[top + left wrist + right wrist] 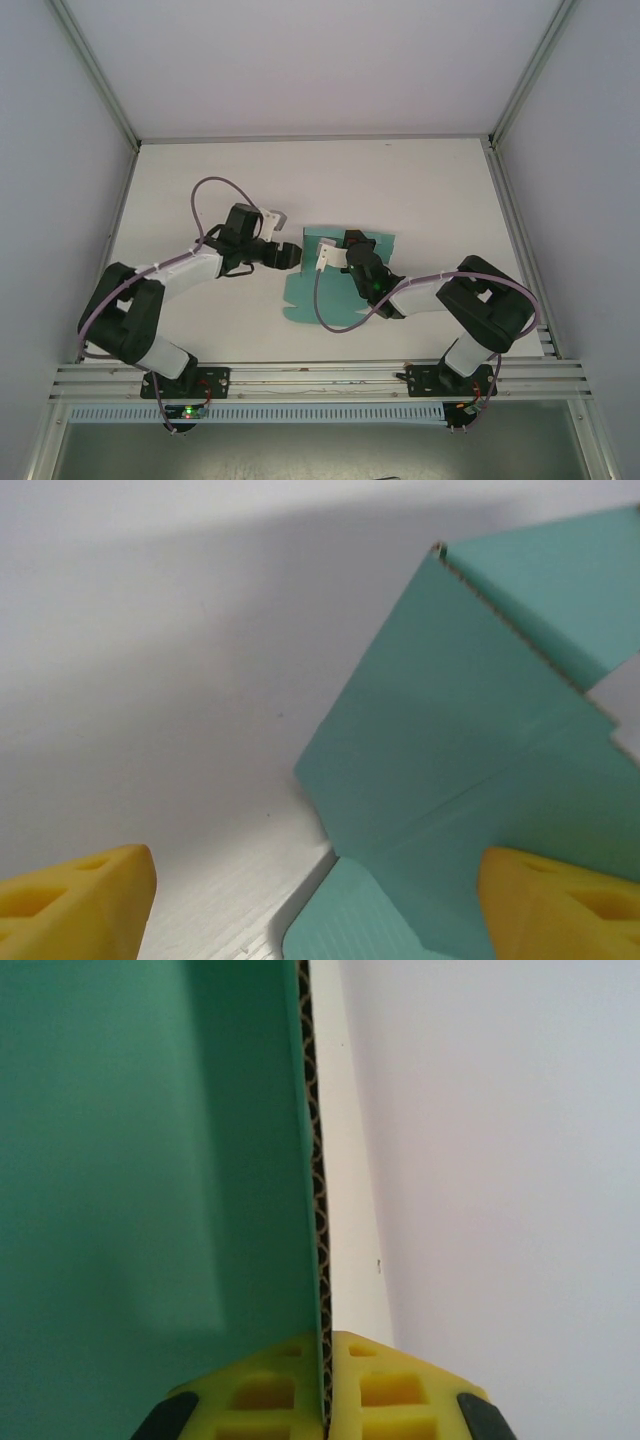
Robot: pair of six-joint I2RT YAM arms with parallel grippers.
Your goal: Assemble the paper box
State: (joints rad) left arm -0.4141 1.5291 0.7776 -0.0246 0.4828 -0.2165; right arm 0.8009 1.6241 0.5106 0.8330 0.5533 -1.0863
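The top external camera looks down from above the near edge. Both wrist cameras sit close to the paper box (300,290), shared by all three views.

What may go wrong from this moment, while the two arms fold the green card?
1. The right gripper holds a flap of the paper box pinched at its fingertips. If it pulls hard, the flap may slip out or crease wrongly.
2. The left gripper is open, with one finger over the box and the other over the table. Closing may push the box away instead of gripping it.
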